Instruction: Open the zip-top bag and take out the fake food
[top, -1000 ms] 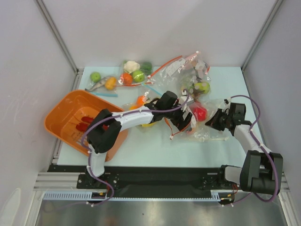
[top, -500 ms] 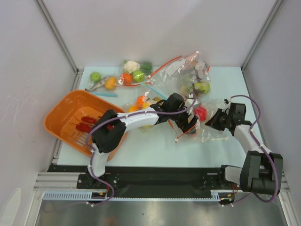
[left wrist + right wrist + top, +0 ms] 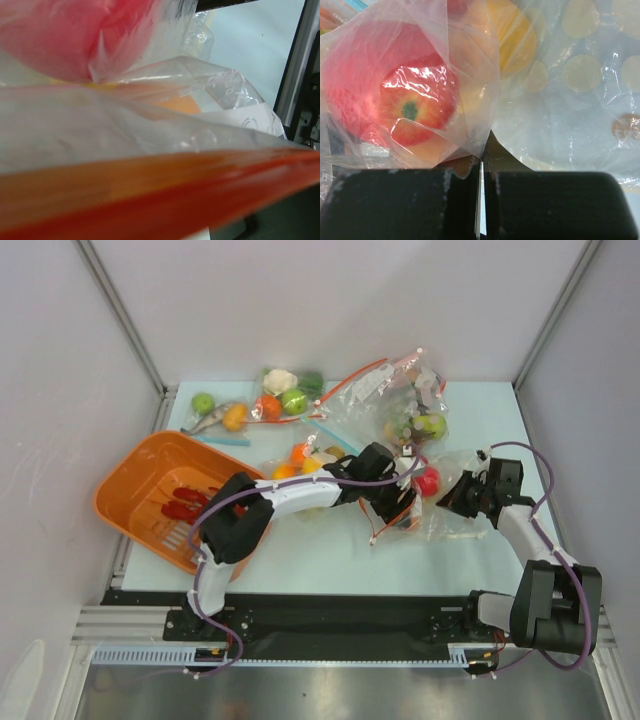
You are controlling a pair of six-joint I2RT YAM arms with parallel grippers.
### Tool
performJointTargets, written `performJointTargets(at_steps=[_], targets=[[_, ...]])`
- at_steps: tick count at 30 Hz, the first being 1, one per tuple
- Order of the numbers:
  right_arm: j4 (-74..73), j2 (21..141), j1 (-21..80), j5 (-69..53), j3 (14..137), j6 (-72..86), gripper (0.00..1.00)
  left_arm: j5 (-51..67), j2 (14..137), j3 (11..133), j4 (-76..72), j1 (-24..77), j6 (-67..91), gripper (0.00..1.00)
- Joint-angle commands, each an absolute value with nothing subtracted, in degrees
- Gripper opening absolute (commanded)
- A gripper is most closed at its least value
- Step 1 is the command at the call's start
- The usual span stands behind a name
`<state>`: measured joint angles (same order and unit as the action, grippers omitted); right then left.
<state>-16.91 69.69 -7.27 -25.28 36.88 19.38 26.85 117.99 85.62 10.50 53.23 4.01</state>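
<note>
Right of centre, the right gripper [image 3: 449, 497] pins the zip-top bag [image 3: 580, 100], jaws clenched on film, likely so the left gripper [image 3: 401, 512], jaws unreadable, can reach the fake food [image 3: 410, 107].

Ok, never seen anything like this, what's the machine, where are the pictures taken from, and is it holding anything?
Two robot arms are bolted side by side, each ending in a two-finger pincer. One picture looks down from above and behind; the other two come from cameras on the wrists. On the table lie bags of toy food and an orange basket. The right pincer is shut on the zip-top bag, which holds a red apple. The left pincer is at that bag; its camera shows mostly the blurred orange-red zip strip, so its grip cannot be told.
</note>
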Motion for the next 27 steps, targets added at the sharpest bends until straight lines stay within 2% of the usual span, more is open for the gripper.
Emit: performJointTargets(at_steps=[1, 3, 5, 13, 27], targets=[[-16.5, 68.2, -7.7, -24.6, 38.2, 19.2, 0.00, 26.6, 115.3, 86.2, 9.3, 53.5, 4.0, 0.06], [-16.7, 68.4, -8.3, -24.1, 38.2, 19.2, 0.00, 26.8, 114.3, 85.3, 9.0, 53.2, 4.6, 0.01], [-16.9, 68.1, -8.7, -23.7, 38.3, 19.2, 0.00, 27.2, 112.6, 83.8, 8.6, 52.7, 5.5, 0.00], [-17.7, 68.0, -9.8, -22.1, 38.2, 19.1, 0.00, 29.4, 107.1, 78.6, 6.6, 49.4, 8.4, 0.00], [-18.4, 68.1, -10.6, -20.7, 38.3, 18.8, 0.00, 34.7, 97.4, 73.1, 13.6, 45.6, 5.4, 0.00]])
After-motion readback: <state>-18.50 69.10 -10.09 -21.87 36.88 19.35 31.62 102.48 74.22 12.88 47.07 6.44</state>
